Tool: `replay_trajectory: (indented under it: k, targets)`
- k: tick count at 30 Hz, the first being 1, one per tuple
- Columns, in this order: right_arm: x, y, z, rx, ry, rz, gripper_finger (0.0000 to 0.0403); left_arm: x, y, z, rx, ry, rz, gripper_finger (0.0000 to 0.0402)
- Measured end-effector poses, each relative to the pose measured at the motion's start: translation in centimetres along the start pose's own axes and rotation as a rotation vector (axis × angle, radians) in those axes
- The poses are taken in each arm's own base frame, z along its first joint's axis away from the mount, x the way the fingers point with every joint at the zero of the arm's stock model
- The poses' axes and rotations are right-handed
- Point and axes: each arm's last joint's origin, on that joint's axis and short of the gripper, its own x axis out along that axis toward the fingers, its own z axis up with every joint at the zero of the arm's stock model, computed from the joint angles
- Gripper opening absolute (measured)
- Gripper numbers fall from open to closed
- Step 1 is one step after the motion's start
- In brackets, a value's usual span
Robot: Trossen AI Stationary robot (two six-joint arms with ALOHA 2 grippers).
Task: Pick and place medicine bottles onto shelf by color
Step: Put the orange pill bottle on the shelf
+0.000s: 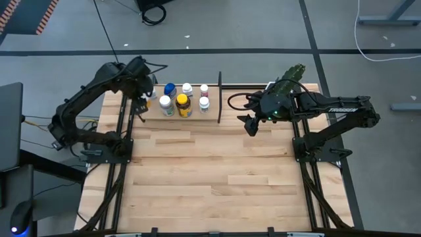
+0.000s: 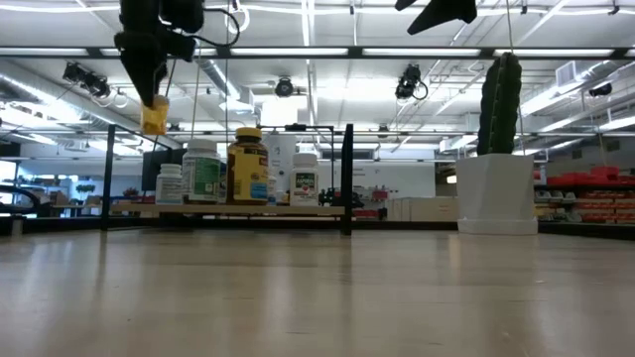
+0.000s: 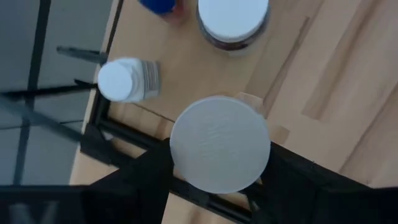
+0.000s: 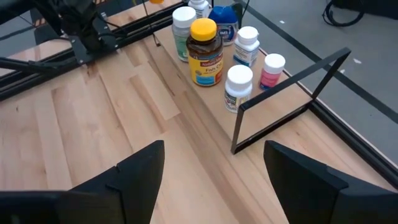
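Above the shelf's left end: a small yellow-orange bottle (image 2: 153,116) is held in the air by the left gripper (image 2: 149,84), clear of the shelf board (image 2: 327,209).
Left gripper: the fingers (image 3: 134,180) are closed partway on that bottle, whose round white cap (image 3: 219,144) is seen between them in the left wrist view.
Left arm: it is reached over the shelf's left end, as seen in the high view (image 1: 135,82).
Shelf: a narrow light-wood board (image 1: 212,112) framed by thin black rods is set at the far side of the table (image 1: 210,178).
On the shelf, middle: an amber bottle with a yellow lid (image 4: 205,53) is stood upright, with a larger white-capped bottle (image 4: 184,31) just beside it toward the shelf's left end.
On the shelf, behind the amber bottle: a blue bottle (image 4: 224,23) is stood.
On the shelf, right part: three small white-capped bottles are stood, one at the front (image 4: 238,87), one behind it (image 4: 247,45), and one with a pink label (image 4: 272,70) nearest the shelf's right end.
Right of the shelf: the right gripper (image 1: 248,125) is held high above the table, fingers (image 4: 140,168) spread wide with nothing between them.
Beyond the shelf's right end: a white pot with a green cactus (image 2: 499,164) is stood on the table.
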Motion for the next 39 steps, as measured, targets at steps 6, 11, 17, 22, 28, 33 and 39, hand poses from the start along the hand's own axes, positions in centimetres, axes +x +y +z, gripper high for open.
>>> replay_trajectory:
  k: [6, 11, 17, 22, 28, 33, 39]
  targets:
    - [0.0, 0.0, 0.0, 0.019, 0.001, 0.001, 0.0282, 2.2, 0.5, 1.3, 0.032, 0.041, -0.020, 0.0230]
    - [0.0, 0.0, 0.0, 0.020, 0.001, 0.001, 0.0282, 3.8, 0.8, 2.3, 0.061, 0.048, -0.024, 0.0223]
    - [0.0, 0.0, -0.1, 0.016, 0.012, -0.003, 0.0282, 6.3, 0.9, 2.6, 0.064, 0.116, -0.063, 0.0228]
    - [0.0, -0.1, -0.3, 0.008, 0.030, -0.009, 0.0282, 8.4, 0.3, 2.1, 0.072, 0.169, -0.093, 0.0223]
    - [0.0, -0.1, -0.3, -0.007, 0.034, -0.011, 0.0282, 10.0, -0.2, 1.5, 0.071, 0.189, -0.103, 0.0225]
    - [0.0, -0.1, -0.3, -0.019, 0.035, -0.011, 0.0282, 11.1, -0.4, 1.4, 0.069, 0.173, -0.092, 0.0232]
    - [0.0, -0.2, -0.4, -0.004, 0.045, -0.016, 0.0282, 11.9, -0.4, 1.4, 0.074, 0.164, -0.044, 0.0228]
